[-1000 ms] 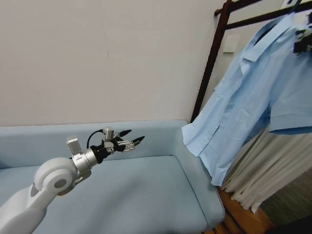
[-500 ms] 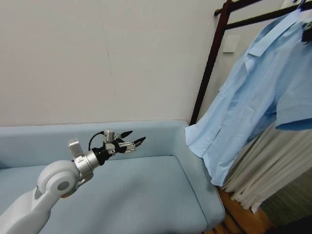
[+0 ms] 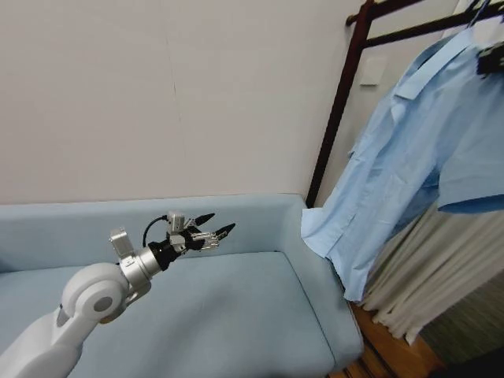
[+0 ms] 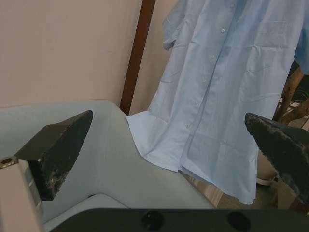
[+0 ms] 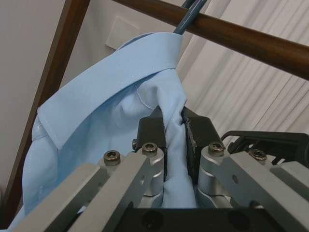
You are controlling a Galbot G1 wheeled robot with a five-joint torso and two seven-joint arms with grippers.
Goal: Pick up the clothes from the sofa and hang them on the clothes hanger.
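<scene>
A light blue shirt [image 3: 417, 157] hangs at the right from the dark wooden clothes rack [image 3: 339, 102], its hem draped over the sofa's arm. In the right wrist view a blue hanger hook [image 5: 190, 14] sits over the wooden rail [image 5: 241, 38]. My right gripper [image 5: 175, 140] is shut on the shirt's fabric just below the collar [image 5: 111, 92]; it appears as a dark shape at the shirt's shoulder [image 3: 492, 59]. My left gripper [image 3: 209, 232] hovers open over the sofa's backrest, holding nothing. Its dark fingers [image 4: 58, 145] stand wide apart, pointing toward the shirt [image 4: 217, 96].
The pale blue sofa [image 3: 236, 315] spans the lower view against a plain wall. Cream curtains [image 3: 425, 276] hang behind and below the shirt. A white wall plate [image 3: 370, 71] sits beside the rack post. Wooden flooring [image 3: 386, 346] lies right of the sofa.
The shirt has swayed slightly to the right, its hem shifting along the sofa arm. The right gripper has moved a little at the shoulder. The left arm has barely shifted.
</scene>
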